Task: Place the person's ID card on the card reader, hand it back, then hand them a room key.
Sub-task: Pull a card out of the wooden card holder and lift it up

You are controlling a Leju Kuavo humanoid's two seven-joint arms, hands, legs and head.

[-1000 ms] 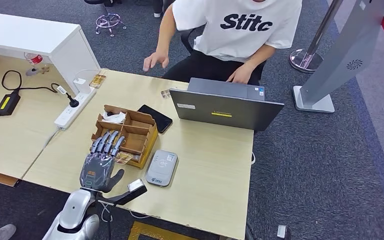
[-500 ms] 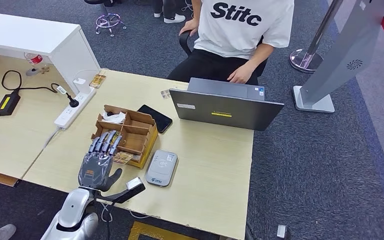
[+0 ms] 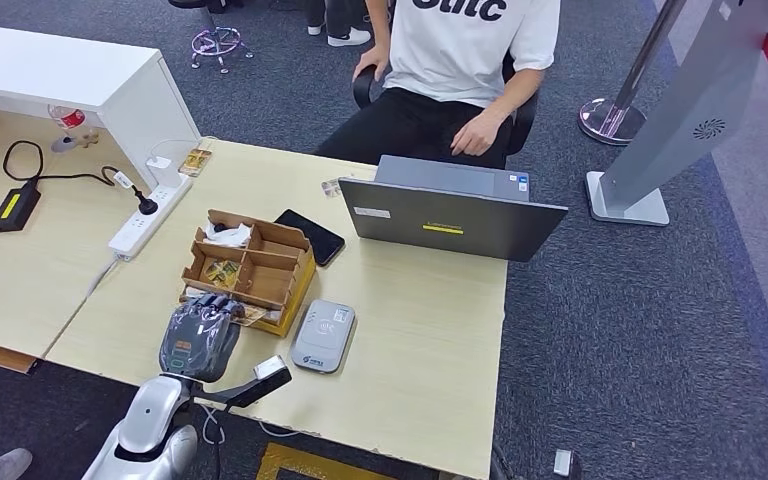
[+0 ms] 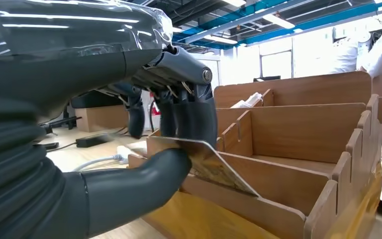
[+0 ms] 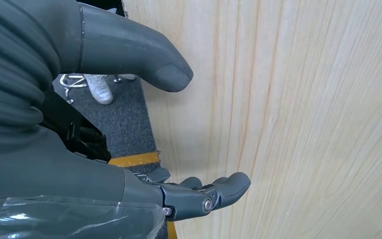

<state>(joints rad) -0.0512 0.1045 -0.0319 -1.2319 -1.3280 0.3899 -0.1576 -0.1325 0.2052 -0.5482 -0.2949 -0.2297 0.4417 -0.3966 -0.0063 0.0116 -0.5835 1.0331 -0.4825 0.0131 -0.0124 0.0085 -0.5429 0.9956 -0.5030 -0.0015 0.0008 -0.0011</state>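
My left hand [image 3: 200, 338] sits at the near edge of the wooden organizer box [image 3: 296, 290] on the desk. In the left wrist view my left hand [image 4: 174, 109] pinches a yellowish card [image 4: 219, 169] between thumb and fingers, just above the organizer's [image 4: 303, 129] front compartment. From the head view, a corner of that card [image 3: 251, 316] shows past the curled fingers. The grey card reader [image 3: 323, 335] lies flat to the right of the hand, nothing on it. My right hand [image 5: 54, 154] hangs beside a pale wood surface, holding nothing, its thumb apart from its fingers.
A person [image 3: 460, 60] sits in a chair beyond the desk, hands off the table. A laptop [image 3: 455, 215], a black phone [image 3: 310, 236] and a small clear card [image 3: 332, 187] lie at the far side. A white power strip [image 3: 150, 215] lies to the left.
My left hand's fingers, stretched over the organizer before, have curled in onto a card and the hand has stayed in about the same place. The person has pulled both hands off the desk and leaned back.
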